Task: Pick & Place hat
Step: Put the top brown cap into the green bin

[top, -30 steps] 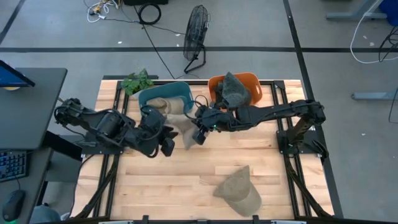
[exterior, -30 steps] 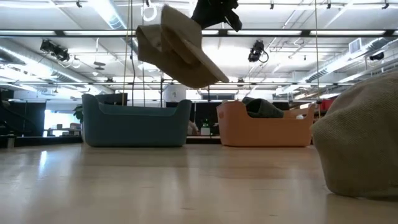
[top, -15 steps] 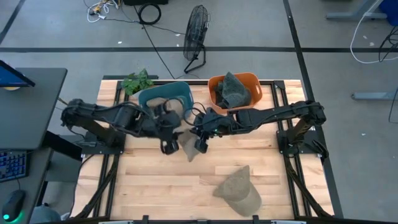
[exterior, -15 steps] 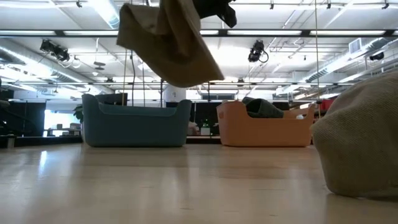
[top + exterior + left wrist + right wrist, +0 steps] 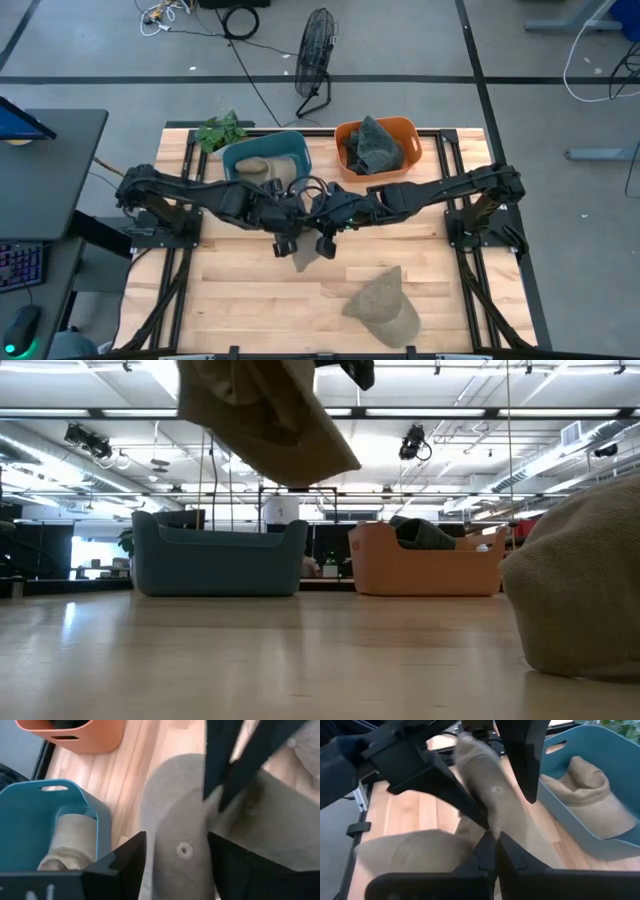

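A beige hat (image 5: 305, 258) hangs in the air above the table's middle, high in the low view (image 5: 265, 415). My right gripper (image 5: 325, 243) reaches in from the right and is shut on it (image 5: 492, 836). My left gripper (image 5: 284, 242) reaches in from the left. It is open, with its fingers (image 5: 125, 862) on either side of the hat's crown, whose button (image 5: 184, 850) shows between them. A second, khaki hat (image 5: 385, 305) rests on the table near the near edge. My right gripper pinches a fold of cloth at the side of the crown (image 5: 494, 822) between its two fingers, slanting down from the table's right. The hat is lifted clear and hangs below the fingers. My left gripper: I cannot tell whether its fingers touch the crown.
A blue bin (image 5: 290, 148) with a beige hat (image 5: 255, 166) in it and an orange bin (image 5: 400, 128) with a dark grey hat (image 5: 375, 143) stand at the far edge. A small plant (image 5: 220, 130) sits at the far left corner. Bare wood lies near left.
My right gripper has carried the hat toward the near edge, still lifted clear. My left arm has stretched toward the table's right, bringing its open gripper around the hat's crown. The hat has turned a little in the hold.
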Controlling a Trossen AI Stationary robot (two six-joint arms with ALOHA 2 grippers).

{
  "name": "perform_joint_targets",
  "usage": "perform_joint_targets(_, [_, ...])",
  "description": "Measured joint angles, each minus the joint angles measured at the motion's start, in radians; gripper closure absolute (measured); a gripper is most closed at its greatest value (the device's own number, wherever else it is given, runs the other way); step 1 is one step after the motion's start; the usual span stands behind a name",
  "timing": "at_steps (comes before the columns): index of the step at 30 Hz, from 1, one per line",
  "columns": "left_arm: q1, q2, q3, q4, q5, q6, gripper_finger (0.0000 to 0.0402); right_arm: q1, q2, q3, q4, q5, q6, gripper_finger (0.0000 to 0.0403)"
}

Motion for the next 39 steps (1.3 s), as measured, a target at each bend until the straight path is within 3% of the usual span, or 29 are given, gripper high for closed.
perform_joint_targets(4, [-0.013, 0.004, 0.001, 0.004, 0.000, -0.001, 0.0242, 0.008, 0.000, 0.000, -0.018, 0.047, 0.005, 0.0400])
perform_joint_targets(11, [-0.020, 0.004, 0.000, 0.007, 0.001, -0.001, 0.0369, -0.001, 0.000, 0.000, -0.017, 0.064, 0.006, 0.0383])
perform_joint_targets(13, [-0.018, 0.004, 0.000, 0.005, 0.000, -0.001, 0.0389, -0.002, 0.000, 0.000, -0.023, 0.062, 0.007, 0.0372])
perform_joint_targets(17, [-0.013, 0.004, 0.000, -0.034, -0.018, 0.000, 0.0387, -0.004, -0.002, 0.000, -0.081, 0.069, 0.012, 0.0337])
perform_joint_targets(22, [-0.013, 0.003, -0.001, -0.183, -0.051, -0.011, 0.0394, -0.004, -0.002, 0.000, -0.282, 0.141, 0.123, 0.0279])
perform_joint_targets(28, [0.018, -0.018, -0.001, -0.346, -0.167, 0.005, 0.0393, 0.018, -0.046, 0.000, -0.472, 0.148, 0.215, 0.0235])
perform_joint_targets(39, [0.315, -0.059, -0.001, -0.365, -0.192, 0.538, 0.0395, 0.083, -0.154, 0.000, -0.453, 0.148, 0.243, 0.0241])
